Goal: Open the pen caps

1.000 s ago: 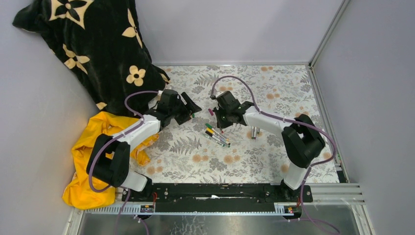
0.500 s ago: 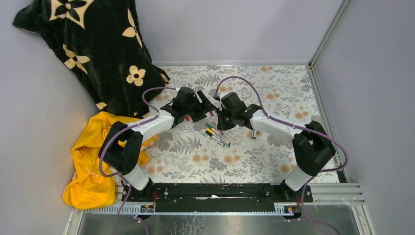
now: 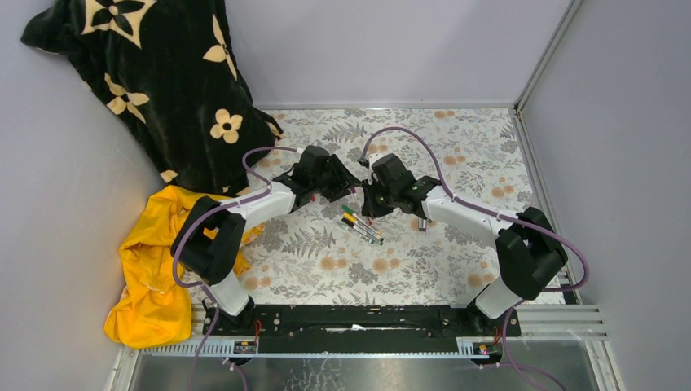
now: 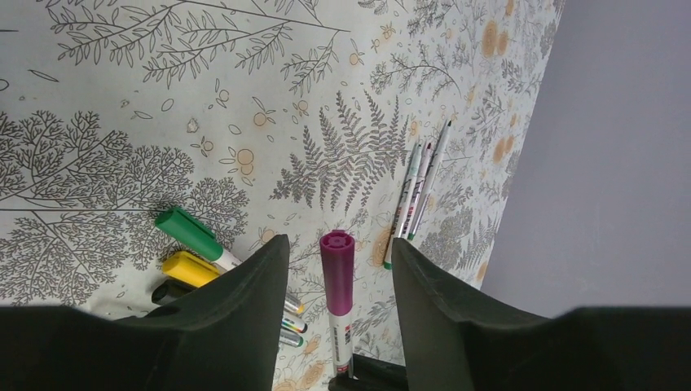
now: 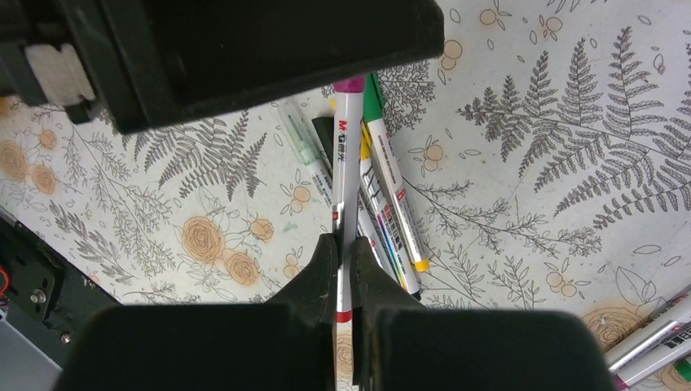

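Near edge: both arm bases sit on the black rail. Yellow cloth is bunched near-left, beside the left arm.

Mid-table: loose pile of pens on the fern-print table. Caps are on. Green cap, yellow cap and black cap lie side by side at one end of the pile. Second group of pens lies just right of the pile, next to the right forearm. In the left wrist view it's three light barrels lying parallel, apart from the pile.

Right end effector: clenched on the white barrel of the magenta-capped pen. Pen is held up off the table above the pile, cap end pointing at the left arm.

Magenta cap: on the pen, seated.

Left end effector: released. Fingers straddle the magenta cap with a visible gap on each side, no contact.

Top view: the two end effectors are nose to nose just beyond the pile, roughly table centre.

Far left: black blanket with yellow flower print is draped down the wall corner onto the far-left of the table.
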Controlling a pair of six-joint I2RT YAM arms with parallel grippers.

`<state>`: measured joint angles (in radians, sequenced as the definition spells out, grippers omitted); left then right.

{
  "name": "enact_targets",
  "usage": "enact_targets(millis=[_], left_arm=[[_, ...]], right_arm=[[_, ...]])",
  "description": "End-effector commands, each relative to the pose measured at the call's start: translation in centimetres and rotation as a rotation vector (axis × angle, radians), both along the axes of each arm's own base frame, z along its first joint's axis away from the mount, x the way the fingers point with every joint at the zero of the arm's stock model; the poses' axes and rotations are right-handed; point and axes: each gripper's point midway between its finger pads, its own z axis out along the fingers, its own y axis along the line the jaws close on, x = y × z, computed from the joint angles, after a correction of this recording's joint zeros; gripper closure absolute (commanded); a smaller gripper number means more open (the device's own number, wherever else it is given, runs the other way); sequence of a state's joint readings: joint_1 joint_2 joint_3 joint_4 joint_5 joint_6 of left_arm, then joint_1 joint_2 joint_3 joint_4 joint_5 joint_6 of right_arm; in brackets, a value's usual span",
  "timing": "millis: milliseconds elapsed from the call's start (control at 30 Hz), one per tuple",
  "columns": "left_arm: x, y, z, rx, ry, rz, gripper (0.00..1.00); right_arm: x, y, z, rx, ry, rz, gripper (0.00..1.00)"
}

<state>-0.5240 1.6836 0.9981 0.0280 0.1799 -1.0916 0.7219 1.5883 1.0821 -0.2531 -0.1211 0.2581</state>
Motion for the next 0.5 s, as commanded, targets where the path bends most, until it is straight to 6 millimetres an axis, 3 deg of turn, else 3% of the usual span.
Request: enact_targets(millis=[0,267,467], left_arm=[[1.75,-0.69,2.03,-0.030,-0.079,0.029,0.47],[1.64,-0.87,1.75,-0.037,-0.076,0.018,0.62],[1.41,-0.99,1.37,-0.042,-0.070,0.006,0.67]], right_arm=[[-0.30,0.74,2.10,0.063,-0.041,0.013,1.00],[-0.38,0.63,2.04,0.071,-0.045,0.005,1.00],[-0.33,0.77,2.20,0.077,-0.044,0.006,1.00]])
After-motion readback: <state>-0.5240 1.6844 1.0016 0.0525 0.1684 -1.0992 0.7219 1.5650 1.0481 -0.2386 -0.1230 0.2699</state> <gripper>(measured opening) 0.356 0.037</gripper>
